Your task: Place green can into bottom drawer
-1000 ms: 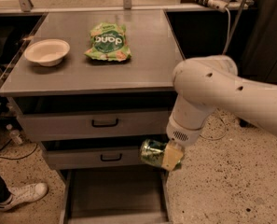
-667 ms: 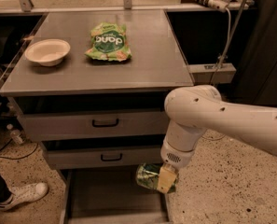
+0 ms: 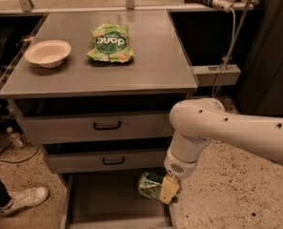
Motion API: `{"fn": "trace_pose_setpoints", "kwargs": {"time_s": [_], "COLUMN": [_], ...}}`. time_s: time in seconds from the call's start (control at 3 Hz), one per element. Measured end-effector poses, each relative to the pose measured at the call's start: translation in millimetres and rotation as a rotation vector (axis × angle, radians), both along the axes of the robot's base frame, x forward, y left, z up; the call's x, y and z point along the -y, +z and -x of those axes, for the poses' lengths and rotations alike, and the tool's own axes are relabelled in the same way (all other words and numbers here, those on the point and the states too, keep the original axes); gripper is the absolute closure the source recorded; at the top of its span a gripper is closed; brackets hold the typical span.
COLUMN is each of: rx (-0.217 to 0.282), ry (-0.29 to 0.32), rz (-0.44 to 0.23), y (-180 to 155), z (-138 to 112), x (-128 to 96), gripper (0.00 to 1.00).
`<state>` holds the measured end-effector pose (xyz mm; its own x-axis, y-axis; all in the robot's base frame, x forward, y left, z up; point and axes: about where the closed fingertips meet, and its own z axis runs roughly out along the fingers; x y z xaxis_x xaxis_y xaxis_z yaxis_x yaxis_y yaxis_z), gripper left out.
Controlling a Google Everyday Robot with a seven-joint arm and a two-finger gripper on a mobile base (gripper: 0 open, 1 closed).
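My gripper (image 3: 161, 189) is shut on the green can (image 3: 149, 185), a small shiny can with a silver end, held on its side. It hangs over the right part of the open bottom drawer (image 3: 103, 199), a wide flat grey tray pulled out at the foot of the cabinet. The can is above the drawer floor, near the drawer's right wall. One tan finger (image 3: 168, 190) covers the can's right side. My white arm (image 3: 212, 128) reaches in from the right.
Two shallower drawers with black handles (image 3: 107, 125) are above. The cabinet top (image 3: 150, 66) holds a white bowl (image 3: 48, 53) and a green snack bag (image 3: 110, 43). A person's shoe (image 3: 24, 199) is at the lower left. Speckled floor lies to the right.
My gripper has moved down and slightly left with the can, from level with the middle drawer front to over the open bottom drawer.
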<state>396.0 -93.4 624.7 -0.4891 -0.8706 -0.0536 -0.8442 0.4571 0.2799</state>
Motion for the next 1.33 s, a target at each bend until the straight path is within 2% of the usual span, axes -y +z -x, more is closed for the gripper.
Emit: {"fn": "trace_pose_setpoints", "kwargs": {"time_s": [0.33, 0.67, 1.0, 1.33], "rx": [-0.038, -0.061, -0.119, -0.141], "ry": [-0.052, -0.129, -0.166, -0.168], "rz": [-0.045, -0.111, -0.165, -0.169], "y": [-64.4, -128.5, -170.8, -180.4], "z": [5.6, -4.0, -8.4, -3.3], "x": [-11.7, -23.9, -36.7, -38.4], "gripper": [1.0, 1.0, 1.0, 1.0]}}
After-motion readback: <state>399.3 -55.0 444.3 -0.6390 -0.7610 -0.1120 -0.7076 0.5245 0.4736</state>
